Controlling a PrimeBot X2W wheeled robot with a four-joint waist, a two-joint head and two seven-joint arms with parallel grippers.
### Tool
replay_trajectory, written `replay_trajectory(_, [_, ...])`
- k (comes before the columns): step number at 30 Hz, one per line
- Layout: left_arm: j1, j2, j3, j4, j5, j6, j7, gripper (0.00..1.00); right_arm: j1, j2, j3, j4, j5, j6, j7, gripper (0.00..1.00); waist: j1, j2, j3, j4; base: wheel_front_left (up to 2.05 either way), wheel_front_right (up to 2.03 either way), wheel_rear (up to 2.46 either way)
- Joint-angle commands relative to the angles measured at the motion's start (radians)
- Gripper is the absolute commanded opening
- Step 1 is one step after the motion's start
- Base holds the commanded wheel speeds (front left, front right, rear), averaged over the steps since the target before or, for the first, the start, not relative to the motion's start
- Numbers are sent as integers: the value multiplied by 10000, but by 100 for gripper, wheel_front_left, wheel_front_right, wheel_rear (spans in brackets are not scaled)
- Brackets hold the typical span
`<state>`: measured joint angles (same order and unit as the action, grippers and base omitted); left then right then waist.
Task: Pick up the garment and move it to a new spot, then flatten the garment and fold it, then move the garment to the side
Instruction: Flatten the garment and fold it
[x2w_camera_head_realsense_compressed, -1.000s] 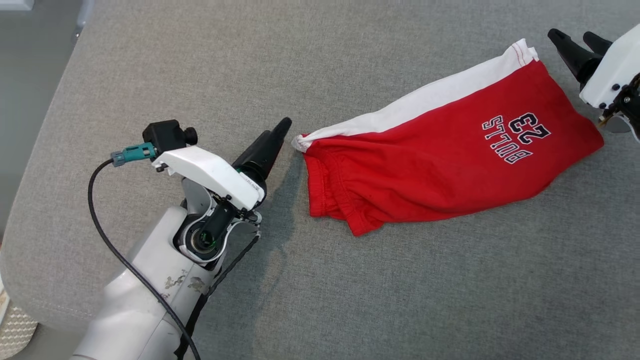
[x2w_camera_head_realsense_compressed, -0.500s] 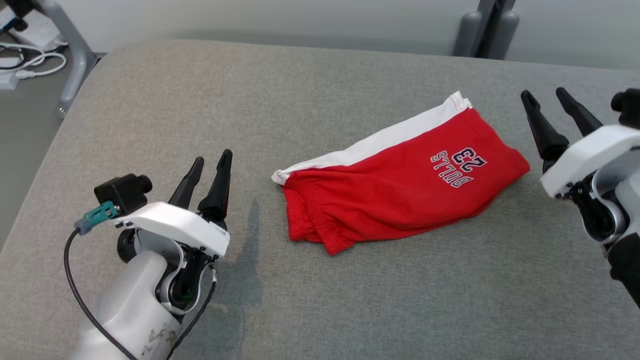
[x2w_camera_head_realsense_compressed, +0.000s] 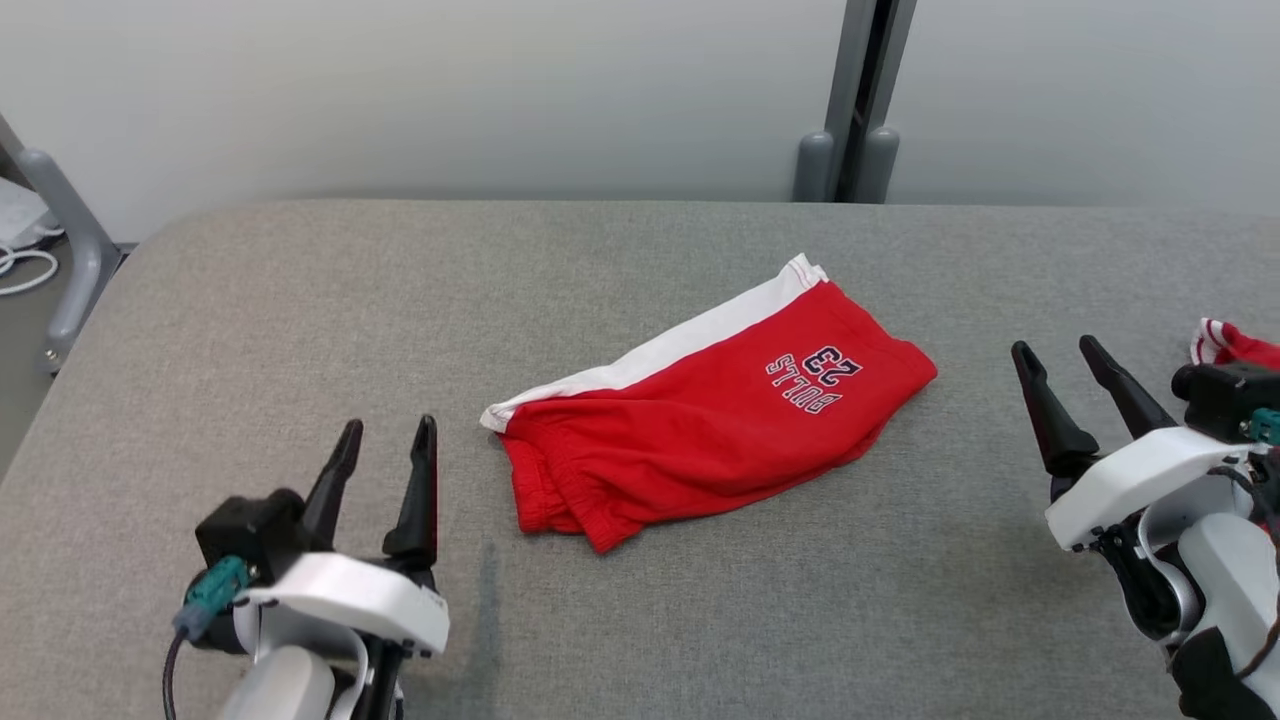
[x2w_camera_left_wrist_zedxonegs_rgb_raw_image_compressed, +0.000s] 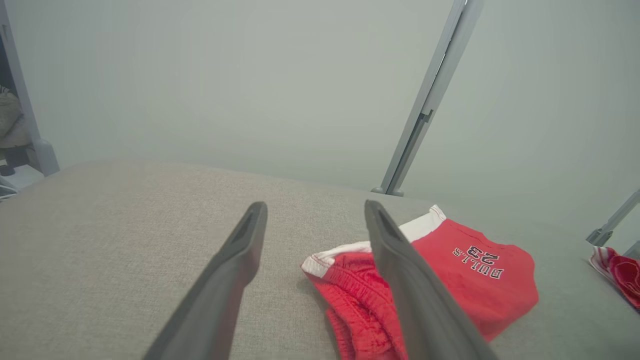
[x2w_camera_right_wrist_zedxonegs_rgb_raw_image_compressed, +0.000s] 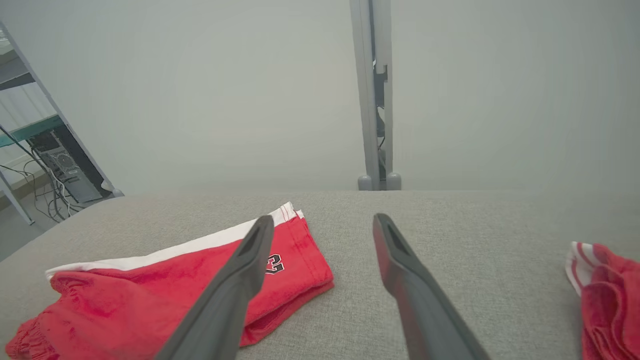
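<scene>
The garment (x2w_camera_head_realsense_compressed: 700, 415) is a pair of red shorts with a white side stripe and "BULLS 23" print, folded and lying flat in the middle of the grey padded table (x2w_camera_head_realsense_compressed: 300, 290). It also shows in the left wrist view (x2w_camera_left_wrist_zedxonegs_rgb_raw_image_compressed: 470, 285) and the right wrist view (x2w_camera_right_wrist_zedxonegs_rgb_raw_image_compressed: 165, 295). My left gripper (x2w_camera_head_realsense_compressed: 388, 438) stands open at the lower left, a short way left of the waistband end, holding nothing. At the lower right my right gripper (x2w_camera_head_realsense_compressed: 1056, 354) is open and empty, apart from the garment's printed end.
A second red and white cloth (x2w_camera_head_realsense_compressed: 1230, 345) lies at the table's right edge, behind my right wrist, seen too in the right wrist view (x2w_camera_right_wrist_zedxonegs_rgb_raw_image_compressed: 607, 295). A grey post (x2w_camera_head_realsense_compressed: 850, 100) stands against the pale wall behind the table. A frame leg (x2w_camera_head_realsense_compressed: 65, 235) stands at the far left.
The head camera has tilted up, so the far edge and wall now show. Both grippers have drawn back from the garment's ends toward the near edge. The garment lies as before.
</scene>
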<state>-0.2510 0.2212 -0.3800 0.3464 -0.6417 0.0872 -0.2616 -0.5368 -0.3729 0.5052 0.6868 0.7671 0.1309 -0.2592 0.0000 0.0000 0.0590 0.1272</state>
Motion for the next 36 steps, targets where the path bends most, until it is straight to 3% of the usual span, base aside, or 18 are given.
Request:
replay_trajectory(1, [481, -152, 274, -141, 290, -60, -36, 100, 336, 64, -437, -269, -630, -5, -68, 100, 0, 0, -241, -188, 0, 0, 0])
replay_trajectory(8, [1889, -811, 1361, -452, 1555, -529, -38, 100, 2358, 1324, -2521, -1418, -2990, -5, -65, 100, 0, 0, -581, -365, 0, 0, 0])
replay_trajectory(17, [2367, -1334, 1909, -354, 2577, -1048, -38, 100, 3434, 2223, -3441, -1411, -3731, -5, -68, 100, 0, 0, -581, -98, 0, 0, 0])
replay_trajectory(22, [2156, -1543, 2018, -264, 2935, -1295, -39, 100, 3357, 2444, -3798, -1076, -3342, -5, 107, 100, 0, 0, -331, 282, 0, 0, 0])
replay_trajectory(30, [1782, -1651, 2108, -257, 3327, -1531, -39, 100, 2337, 2614, -4342, -338, -1641, -5, 902, 100, 0, 0, 261, 1057, 0, 0, 0])
replay_trajectory(36, [1549, -1684, 2022, -272, 3309, -1629, -39, 100, 1256, 2557, -4870, 1004, 78, -5, 2379, 100, 0, 0, 669, 1941, 0, 0, 0])
